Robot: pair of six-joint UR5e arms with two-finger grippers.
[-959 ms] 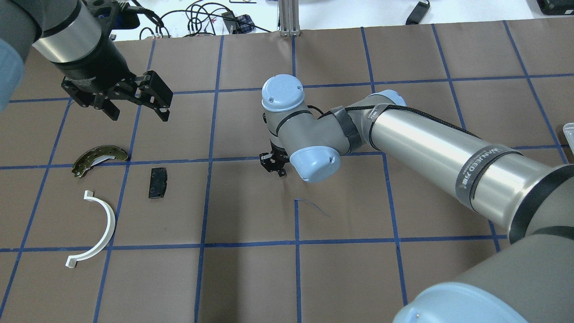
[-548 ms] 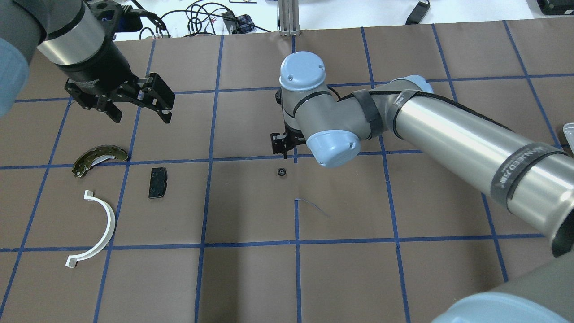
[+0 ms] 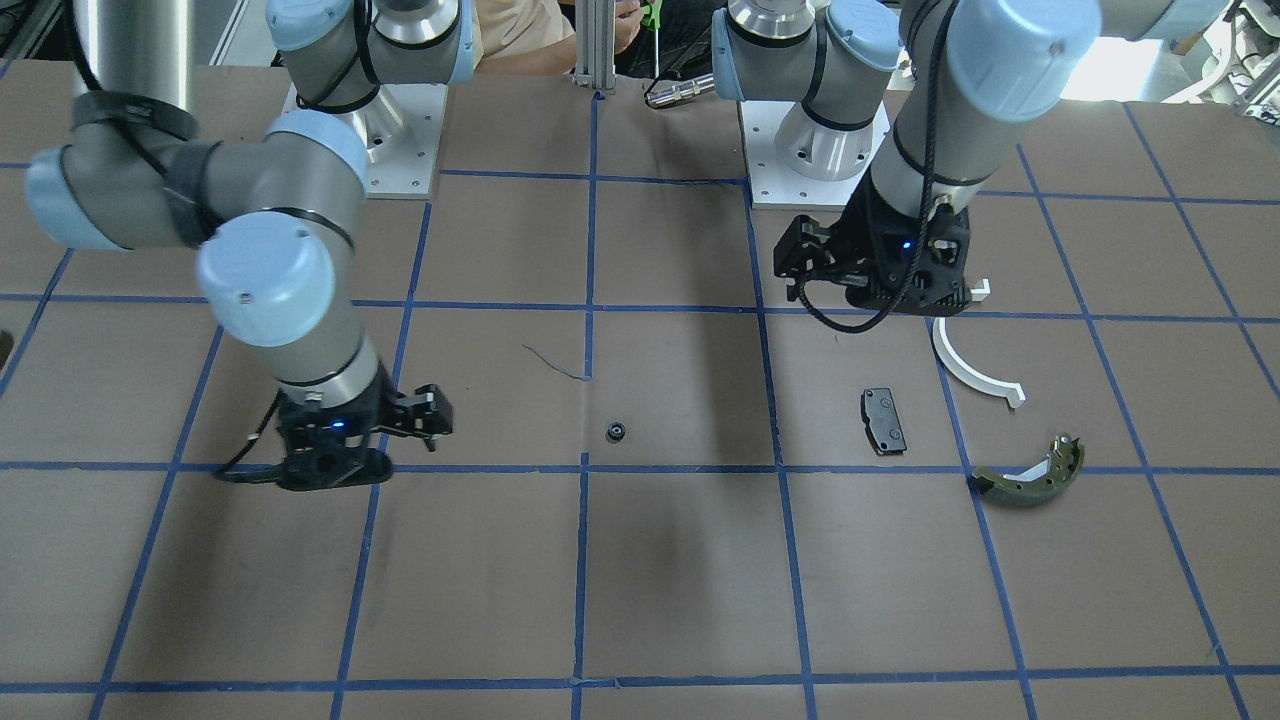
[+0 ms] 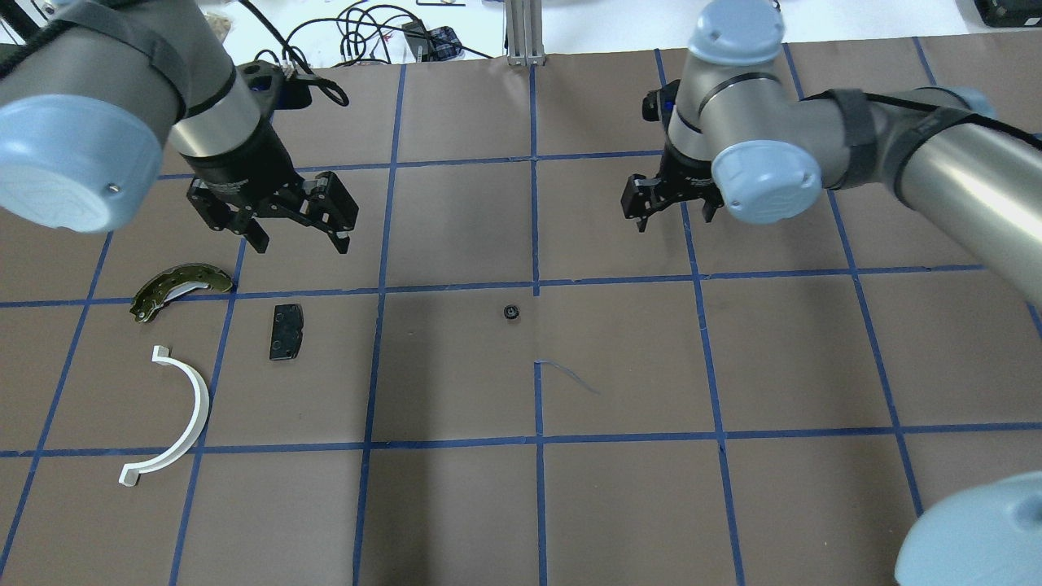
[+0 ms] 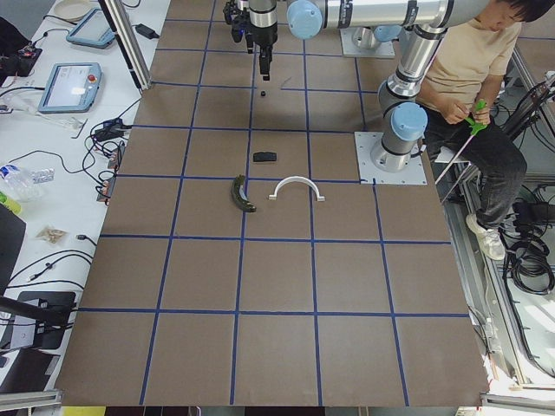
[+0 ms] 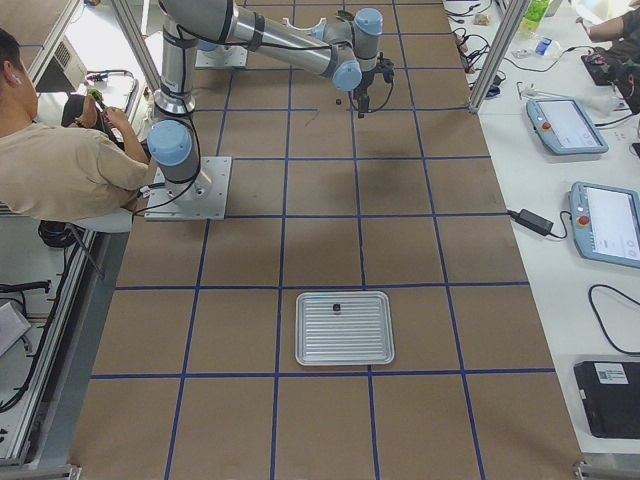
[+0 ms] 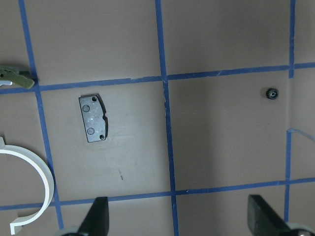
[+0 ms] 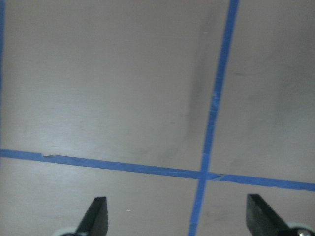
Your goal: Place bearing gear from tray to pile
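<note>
Bearing gear (image 4: 510, 312) is seen lying flat on the brown table (image 4: 456, 505) near its middle, just below a crossing of blue tape lines, and is gripped by nothing. Taken from left to right in the overhead view, the pile is met first: an olive-green brake shoe (image 4: 181, 286) is laid across a tape line, a white half-ring (image 4: 191, 407) is placed nearer the robot, and a small black brake pad (image 4: 286, 331) is set just to their right, none of the three touching. Above the pile the left gripper (image 4: 301, 236) is held over the table with its fingers spread wide and nothing between them. The gear is found to the right of the pad, well apart from the pile. Further right, the right gripper (image 4: 672, 213) is held clear of the table beyond the gear, its fingers likewise parted wide and empty, as is confirmed by its wrist camera. The metal tray (image 6: 345, 340) is seen only in the exterior right view, well apart from both arms.
</note>
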